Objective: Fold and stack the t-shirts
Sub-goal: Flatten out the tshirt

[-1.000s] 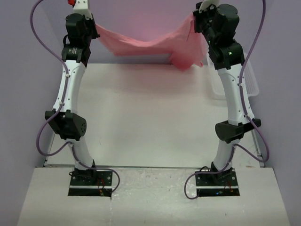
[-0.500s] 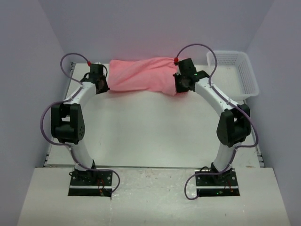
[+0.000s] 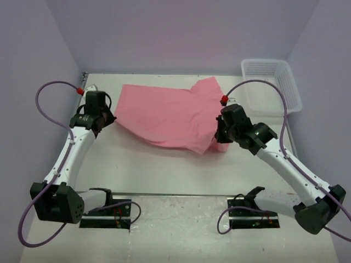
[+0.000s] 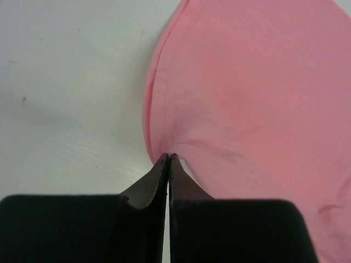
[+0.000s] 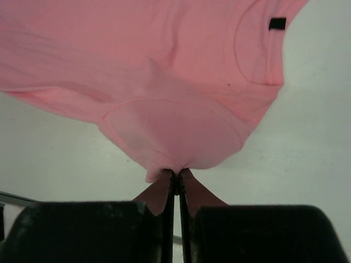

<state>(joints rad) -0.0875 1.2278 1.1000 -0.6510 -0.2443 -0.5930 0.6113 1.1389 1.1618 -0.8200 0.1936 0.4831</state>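
The left tool [image 4: 169, 158] is clamped shut on a seamed edge of the t-shirt [image 3: 164, 112], and the right tool [image 5: 176, 174] on a rounded flap near its neckline. Both bites look shallow, so a hard tug could slip the thin, soft cloth free or bunch it. The salmon-pink shirt lies rumpled across the pale matte worktop [image 3: 164, 170]. A white mesh basket [image 3: 270, 82] stands beyond.

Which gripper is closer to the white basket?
Right. The right gripper, shut on the t-shirt at its near right corner, sits just near-left of the basket. The left gripper holds the shirt's opposite edge, on the left side of the table.
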